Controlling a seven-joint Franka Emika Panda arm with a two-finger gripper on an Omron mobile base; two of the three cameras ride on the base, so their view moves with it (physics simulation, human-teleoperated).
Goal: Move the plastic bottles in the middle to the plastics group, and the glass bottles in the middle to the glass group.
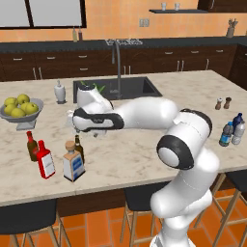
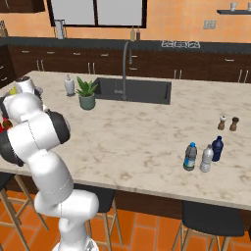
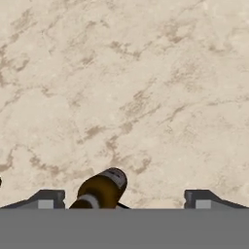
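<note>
At the left end of the table (image 1: 144, 144), in the left base view, a grey bowl of green apples (image 1: 20, 108) stands behind the glass group: a short brown bottle with a red neck band (image 1: 32, 146) and a flat red bottle with a white label (image 1: 46, 160), just beside each other. Next to them on the right stand the squarish clear bottle with a cork stopper (image 1: 73, 162) and, close behind it, the slim dark brown long-necked bottle (image 1: 78, 146), both upright.

The arm reaches from the lower right of that view, elbow bent, forearm stretched level to the left, with the hand hanging above the table just beyond these bottles. The pincer itself is hidden under the hand there. In the hand view the pincer (image 3: 125, 198) looks straight down at the marble; its two finger tips stand wide apart, released, and the brown bottle's body shows between them, nearer one tip and touching neither. The bottle's upper part is cut off by the grey band at the picture's edge.

Behind the arm lie the sink (image 1: 118, 89) and a white dispenser (image 1: 60, 91); the potted plant (image 2: 87, 94) is mostly covered by the hand in the left base view.

At the right end, the small clear water bottle with a blue label (image 2: 190, 157) stands just beside the pale clear bottle (image 2: 207, 158) and the dark blue bottle (image 2: 217, 148). The salt and pepper shakers (image 2: 228, 123) stand farther back.
</note>
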